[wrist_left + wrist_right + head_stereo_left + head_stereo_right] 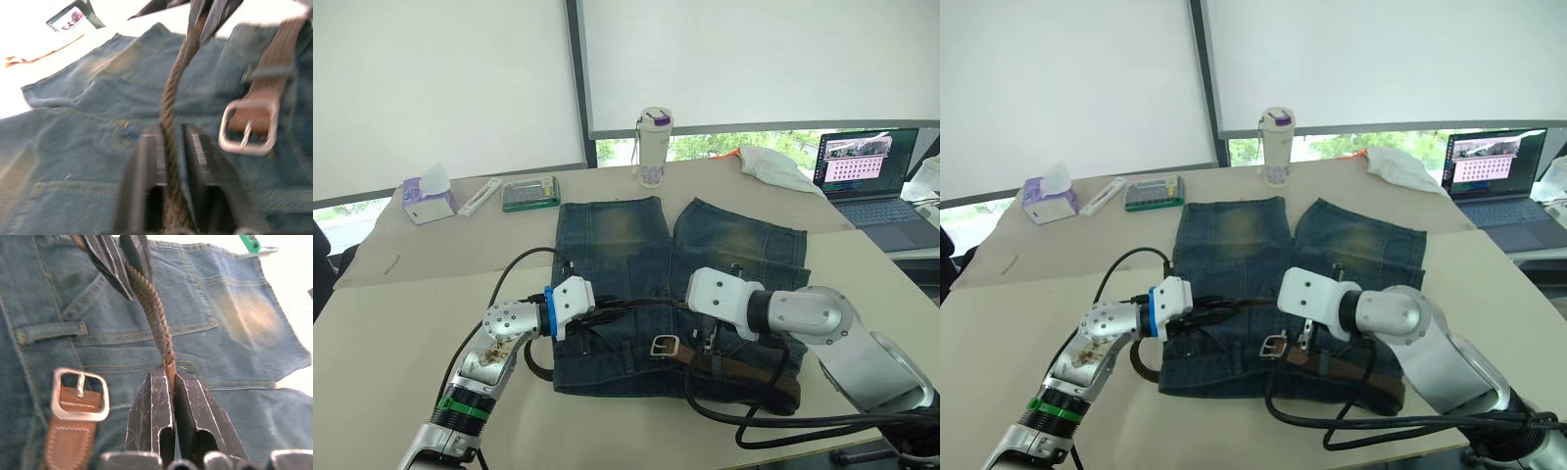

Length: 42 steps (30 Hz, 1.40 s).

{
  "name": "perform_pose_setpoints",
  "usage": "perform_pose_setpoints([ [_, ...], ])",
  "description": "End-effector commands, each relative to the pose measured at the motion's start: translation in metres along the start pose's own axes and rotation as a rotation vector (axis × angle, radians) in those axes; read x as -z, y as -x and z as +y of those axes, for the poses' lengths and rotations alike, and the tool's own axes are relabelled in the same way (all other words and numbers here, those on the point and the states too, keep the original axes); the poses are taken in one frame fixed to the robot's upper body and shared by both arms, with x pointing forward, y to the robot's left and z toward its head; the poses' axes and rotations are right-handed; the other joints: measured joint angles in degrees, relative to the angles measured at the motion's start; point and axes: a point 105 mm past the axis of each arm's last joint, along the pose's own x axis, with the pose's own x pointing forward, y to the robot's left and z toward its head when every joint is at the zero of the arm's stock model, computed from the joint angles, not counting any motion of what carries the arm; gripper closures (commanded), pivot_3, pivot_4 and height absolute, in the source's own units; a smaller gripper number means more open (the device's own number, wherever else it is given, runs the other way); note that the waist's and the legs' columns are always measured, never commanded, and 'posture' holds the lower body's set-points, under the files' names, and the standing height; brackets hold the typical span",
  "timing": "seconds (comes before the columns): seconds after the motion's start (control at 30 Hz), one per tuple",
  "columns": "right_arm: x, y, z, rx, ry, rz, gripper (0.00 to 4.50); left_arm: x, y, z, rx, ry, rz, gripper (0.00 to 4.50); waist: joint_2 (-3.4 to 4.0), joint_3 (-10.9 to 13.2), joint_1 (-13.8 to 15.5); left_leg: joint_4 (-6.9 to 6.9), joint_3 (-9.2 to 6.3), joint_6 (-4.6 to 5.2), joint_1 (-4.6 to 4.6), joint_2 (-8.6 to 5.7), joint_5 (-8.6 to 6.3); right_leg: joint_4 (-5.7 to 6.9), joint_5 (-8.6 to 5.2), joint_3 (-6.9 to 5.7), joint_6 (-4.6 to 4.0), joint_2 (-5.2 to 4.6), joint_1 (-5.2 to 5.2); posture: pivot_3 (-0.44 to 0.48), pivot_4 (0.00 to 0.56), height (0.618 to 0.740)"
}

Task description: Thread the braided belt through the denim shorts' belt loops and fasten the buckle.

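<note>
I see a beige table (401, 333) under drawn white blinds (440, 78), upper frame. Daylight shows below them. An open laptop (867, 171) sits far right.

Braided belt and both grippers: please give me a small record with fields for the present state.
belt: the braided belt is stretched between both grippers above the denim shorts
left gripper: shut on the woven part
right gripper: shut on the leather tip
buckle: lies unfastened on the waistband
table items: bottle, tissue box, laptop
</note>
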Motion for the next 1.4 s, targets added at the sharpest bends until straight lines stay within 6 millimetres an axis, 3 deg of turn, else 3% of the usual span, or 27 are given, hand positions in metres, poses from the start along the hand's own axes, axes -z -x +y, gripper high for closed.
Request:
perform_pose_setpoints([
  [0.03,-0.003,0.005,0.000,0.061,0.128,-0.016,4.50,-0.023,0.017,0.008,-0.032,0.280,-0.065,2.14,0.00,0.0,-0.1,0.00,0.00,0.00,0.00,0.00,0.00,0.03,-0.01,0.00,0.02,0.01,-0.01,0.000,0.150,0.740],
  [0.1,0.002,0.003,0.005,0.080,0.169,-0.018,4.50,-0.029,0.030,-0.003,0.034,0.527,-0.057,1.45,-0.02,0.0,-0.3,-0.01,0.01,0.00,0.02,0.01,0.00,0.15,-0.04,0.01,0.06,0.03,-0.07,0.000,0.150,0.740],
  [0.23,0.000,-0.006,0.008,0.121,0.226,-0.062,4.50,-0.033,0.044,-0.030,0.141,0.824,0.041,1.45,0.02,0.0,-1.0,-0.04,0.02,0.00,0.13,0.00,-0.01,0.54,-0.12,-0.01,0.18,0.07,-0.11,0.000,0.150,0.740],
  [0.3,-0.004,-0.011,0.007,0.145,0.250,-0.087,4.50,-0.026,0.044,-0.036,0.118,0.919,0.090,1.45,0.03,0.0,-0.6,-0.03,0.02,-0.01,0.19,-0.07,-0.02,0.47,-0.13,-0.06,0.20,0.06,-0.08,0.000,0.150,0.740],
  [0.43,-0.006,-0.018,0.003,0.182,0.273,-0.106,4.50,-0.033,0.042,-0.042,0.125,1.083,0.040,1.45,-0.01,0.1,-0.1,0.00,0.02,-0.02,0.22,-0.09,-0.02,0.47,-0.13,-0.07,0.19,0.03,-0.06,0.000,0.150,0.740],
  [0.6,-0.010,-0.019,-0.002,0.231,0.340,-0.135,4.50,-0.017,0.034,-0.030,-0.069,1.244,0.019,1.45,0.00,0.1,0.0,-0.01,0.03,-0.06,0.30,-0.10,-0.02,0.47,-0.13,0.25,0.18,0.01,-0.04,0.000,0.150,0.740],
  [0.7,-0.014,-0.017,-0.004,0.257,0.413,-0.156,4.50,-0.021,0.029,-0.025,-0.126,1.362,-0.059,1.45,-0.01,0.1,-0.1,-0.01,0.05,-0.14,0.32,-0.10,-0.06,0.49,-0.13,0.39,0.18,0.03,-0.09,0.000,0.150,0.740],
  [0.87,-0.020,-0.013,0.005,0.256,0.484,-0.205,4.50,-0.009,0.016,-0.008,-0.362,1.572,-0.230,1.45,-0.03,0.1,0.6,0.01,0.08,-0.15,0.44,-0.13,-0.06,0.43,-0.13,0.42,0.18,0.02,0.04,0.000,0.150,0.740],
  [1.13,-0.018,-0.010,0.011,0.255,0.503,-0.217,4.50,-0.010,0.009,-0.005,-0.490,1.696,-0.307,1.45,-0.17,0.1,1.0,0.06,0.25,-0.20,0.47,-0.13,-0.03,0.45,-0.13,0.58,0.16,0.07,0.06,0.000,0.150,0.740],
  [1.4,-0.011,-0.006,0.001,0.288,0.522,-0.186,4.50,-0.003,0.020,-0.005,-0.530,1.686,-0.285,1.45,-0.19,0.1,1.6,0.05,0.32,-0.20,0.50,-0.14,-0.03,0.43,-0.13,0.59,0.16,0.13,0.07,0.000,0.150,0.740],
])
